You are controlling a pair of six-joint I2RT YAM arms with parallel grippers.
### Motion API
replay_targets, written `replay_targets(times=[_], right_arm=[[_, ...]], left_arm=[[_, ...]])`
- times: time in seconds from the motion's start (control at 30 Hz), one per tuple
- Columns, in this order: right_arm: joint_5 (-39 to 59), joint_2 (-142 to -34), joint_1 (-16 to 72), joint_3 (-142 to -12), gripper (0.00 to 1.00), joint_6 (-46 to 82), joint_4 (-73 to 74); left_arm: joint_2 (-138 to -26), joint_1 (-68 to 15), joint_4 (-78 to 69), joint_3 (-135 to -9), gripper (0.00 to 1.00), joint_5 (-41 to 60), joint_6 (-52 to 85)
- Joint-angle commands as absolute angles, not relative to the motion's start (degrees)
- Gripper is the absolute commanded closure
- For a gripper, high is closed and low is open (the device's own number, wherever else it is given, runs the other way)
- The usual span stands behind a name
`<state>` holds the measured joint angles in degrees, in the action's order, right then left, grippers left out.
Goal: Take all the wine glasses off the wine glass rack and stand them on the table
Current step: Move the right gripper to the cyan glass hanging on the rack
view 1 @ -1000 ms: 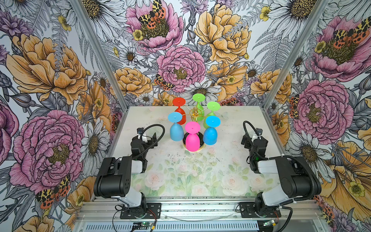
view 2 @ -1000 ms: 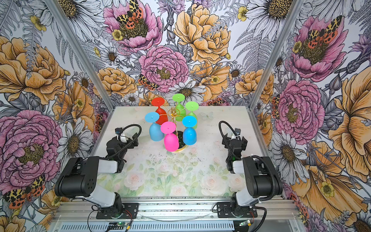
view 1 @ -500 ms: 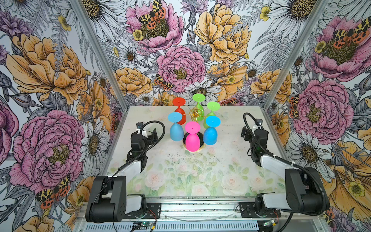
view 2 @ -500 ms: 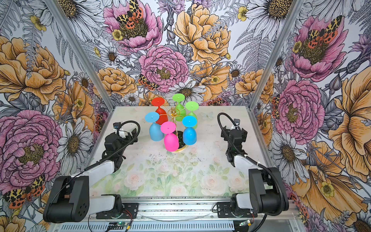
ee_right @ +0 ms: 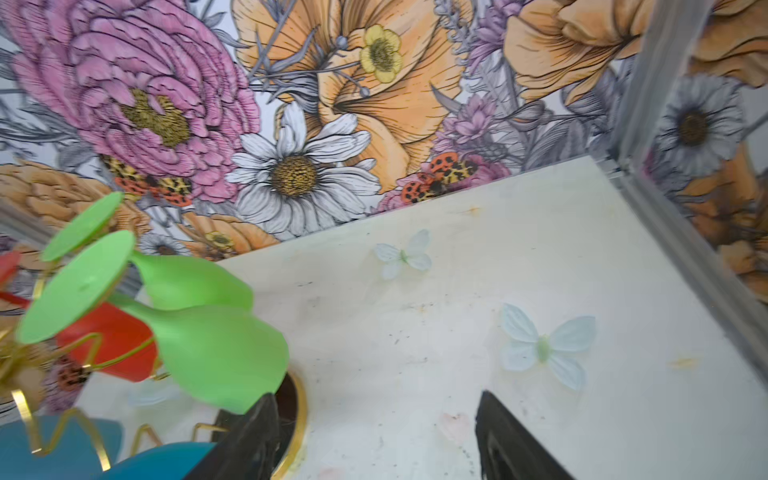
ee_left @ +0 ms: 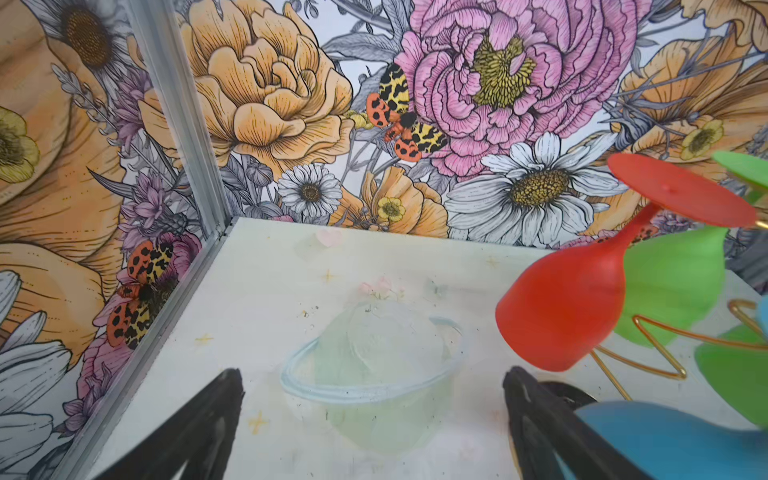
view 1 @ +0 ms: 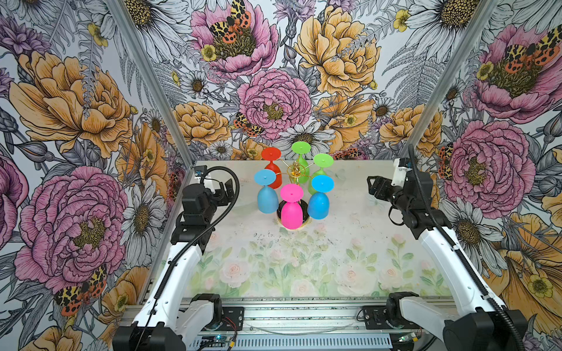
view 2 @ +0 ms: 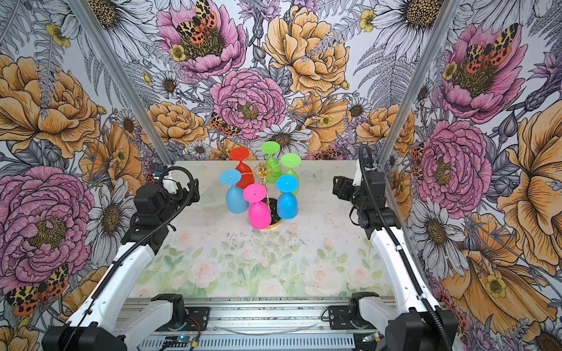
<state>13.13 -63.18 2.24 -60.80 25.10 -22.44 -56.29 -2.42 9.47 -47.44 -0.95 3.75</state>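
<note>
Find the wine glass rack (view 1: 295, 173) upright on the table (view 1: 304, 258), near the middle of its far edge, hung with six inverted glasses: red glass (view 1: 274, 179), two green, two blue, and pink glass (view 1: 291, 214) nearest the front edge. Note left gripper (view 1: 227, 192) near the rack on the left-edge side, jaws wide apart and empty. Note right gripper (view 1: 372, 190) farther off toward the right edge, jaws apart, nothing between them.
</note>
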Motion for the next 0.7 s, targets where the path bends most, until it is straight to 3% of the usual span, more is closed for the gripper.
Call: replay_targets(times=[0.0,0.23,0.67], right_arm=[[30.9,-63.5,2.4,-65.0,0.31,33.4,-29.6],[36.9,-62.8,6.1,-68.3,0.38,40.7,-29.6],[34.6,-66.4,15.1,-70.9,0.48,43.1,-29.4]], left_arm=[[-53.8,-2.9,17.6,-48.4,0.01,5.1,4.7],[-49.2,-5.1,19.7,-47.1,0.01,3.5,5.7],[-48.2,-6.1,19.5,-47.3,0.01,6.3,5.7]])
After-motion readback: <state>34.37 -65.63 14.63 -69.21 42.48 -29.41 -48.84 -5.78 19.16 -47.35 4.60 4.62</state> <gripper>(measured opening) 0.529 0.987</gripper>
